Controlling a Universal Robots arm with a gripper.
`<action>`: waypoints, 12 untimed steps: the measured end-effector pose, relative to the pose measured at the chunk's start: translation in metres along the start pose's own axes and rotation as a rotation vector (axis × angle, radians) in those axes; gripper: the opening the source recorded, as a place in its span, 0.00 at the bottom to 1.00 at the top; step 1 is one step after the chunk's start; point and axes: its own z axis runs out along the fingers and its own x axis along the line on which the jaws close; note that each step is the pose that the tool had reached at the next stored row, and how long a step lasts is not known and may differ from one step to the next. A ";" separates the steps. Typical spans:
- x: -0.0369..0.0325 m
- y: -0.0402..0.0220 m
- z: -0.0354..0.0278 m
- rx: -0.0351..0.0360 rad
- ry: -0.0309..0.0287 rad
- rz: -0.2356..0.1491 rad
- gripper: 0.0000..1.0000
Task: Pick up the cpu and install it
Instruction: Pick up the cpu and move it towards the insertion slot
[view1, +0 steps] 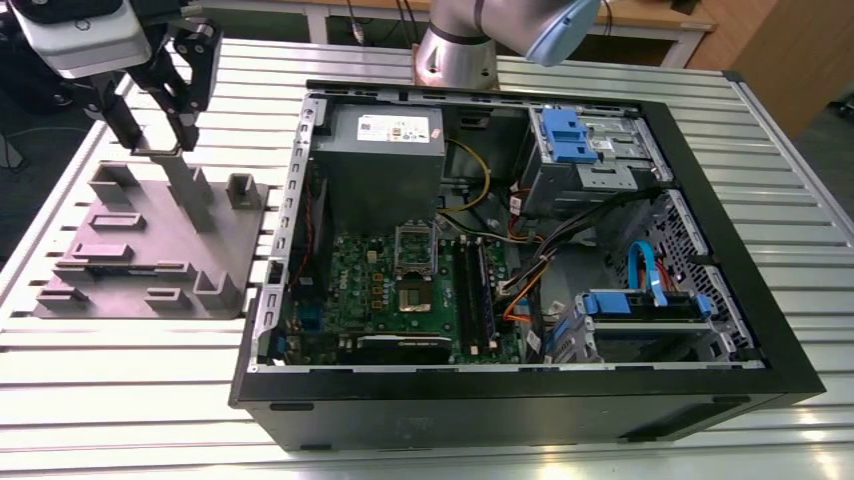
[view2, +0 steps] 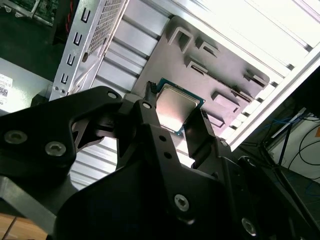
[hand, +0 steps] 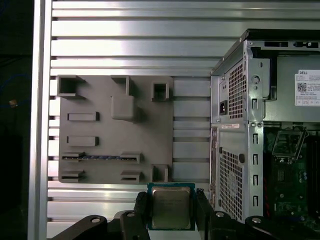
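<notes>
Our claw (view1: 158, 145) is closed on the cpu (hand: 170, 205) by two edges, beside the computer case (hand: 235, 100); we fear this thin hold lets it tilt or fall

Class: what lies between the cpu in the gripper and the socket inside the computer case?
In the first wrist view, the case's perforated wall stands between the cpu, held by the gripper, and the socket.
</notes>
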 end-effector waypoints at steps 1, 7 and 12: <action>-0.0005 0.0000 0.0000 0.0000 0.0000 0.000 0.47; -0.0045 0.0000 0.0000 0.0000 0.0000 0.000 0.47; -0.0075 0.0001 0.0001 0.0000 0.0000 0.000 0.47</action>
